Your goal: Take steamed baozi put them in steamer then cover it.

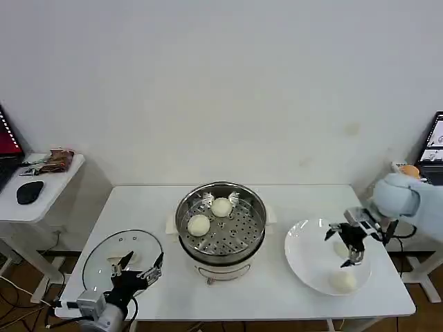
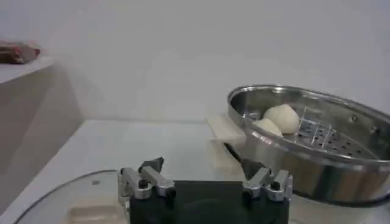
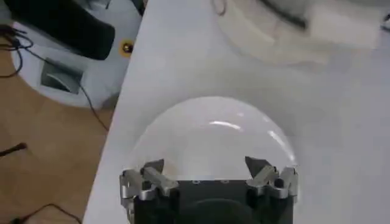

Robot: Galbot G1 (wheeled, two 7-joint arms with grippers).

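Right gripper (image 1: 349, 246): fingers spread, nothing between them, poised over the white plate (image 1: 304, 259) near the table's (image 1: 138, 200) right edge. Left gripper (image 1: 140, 266): fingers spread, empty, hovering at the front-left corner well above the cover (image 1: 104, 259). Steamer (image 1: 221, 220): mid-table, uncovered, two baozi (image 1: 210, 216) on its perforated floor toward the back-left. Cover: flat on the table at the front-left corner, white handle up. Plate: holds one baozi (image 1: 342, 280) at its front rim, another (image 1: 340, 249) partly hidden beneath the right gripper.
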